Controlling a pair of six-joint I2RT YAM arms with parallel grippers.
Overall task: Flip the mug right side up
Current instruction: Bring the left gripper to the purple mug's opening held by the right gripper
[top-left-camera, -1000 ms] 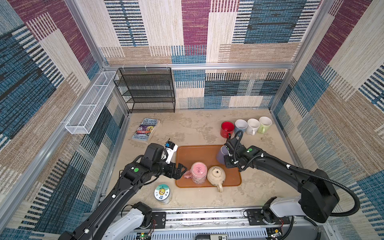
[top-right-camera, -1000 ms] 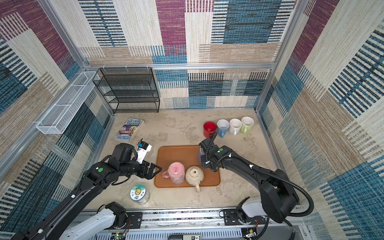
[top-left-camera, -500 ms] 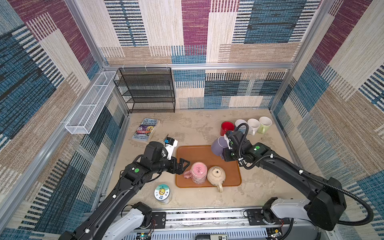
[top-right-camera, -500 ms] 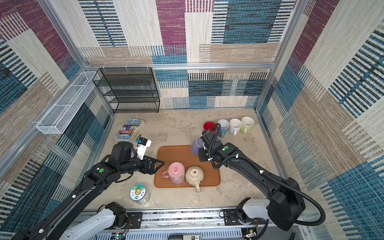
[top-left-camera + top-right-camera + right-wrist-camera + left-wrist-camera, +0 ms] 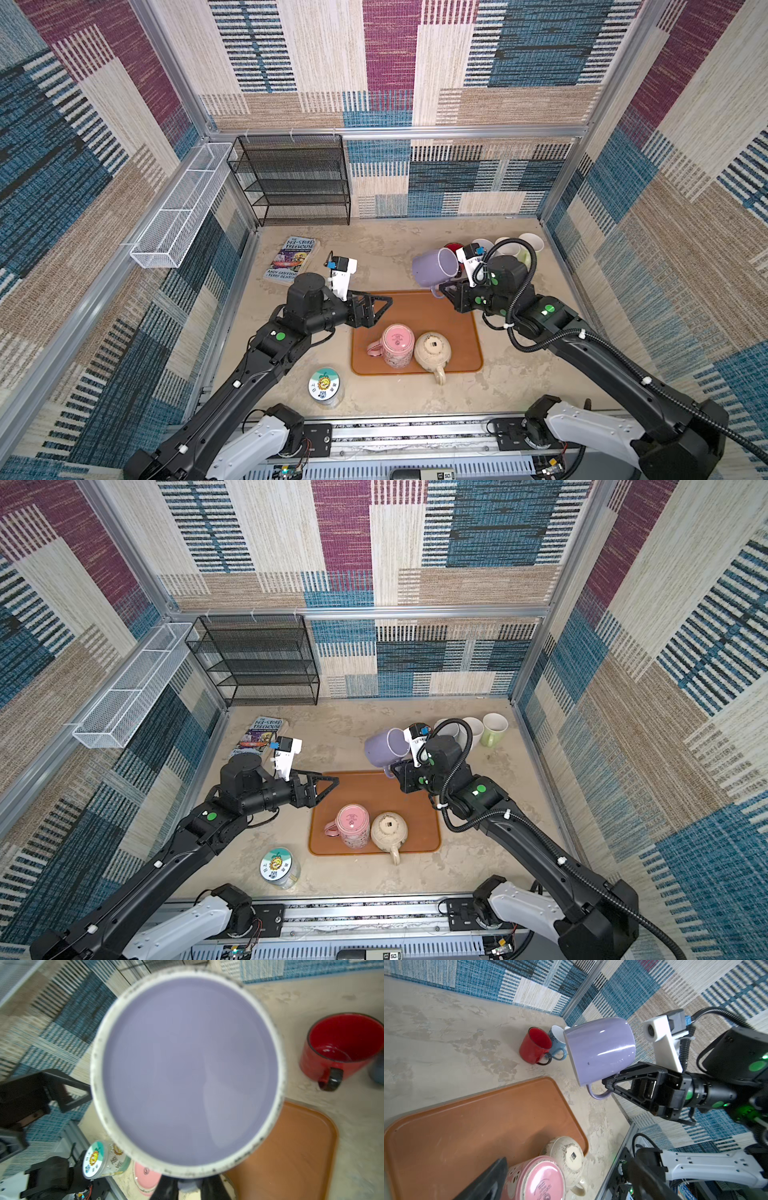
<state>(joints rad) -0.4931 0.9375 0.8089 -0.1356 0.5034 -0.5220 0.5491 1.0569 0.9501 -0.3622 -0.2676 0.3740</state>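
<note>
Mug (image 5: 434,268) tilts sideways just beyond right gripper (image 5: 441,292), which pinches its handle.

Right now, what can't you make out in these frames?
Right wrist view: the blurred purple mug fills the frame and hides most of the tray and the pink mug. The right tool is cut off at the bottom edge.
Both top views: the purple mug and right gripper hide most of the red mug.
Left wrist view: the bottom edge cuts off the pink mug.
Top views: the print on the jar is too small to read.

Bright, even light; mug (image 5: 191,1072) blurred in the right wrist view.
</note>
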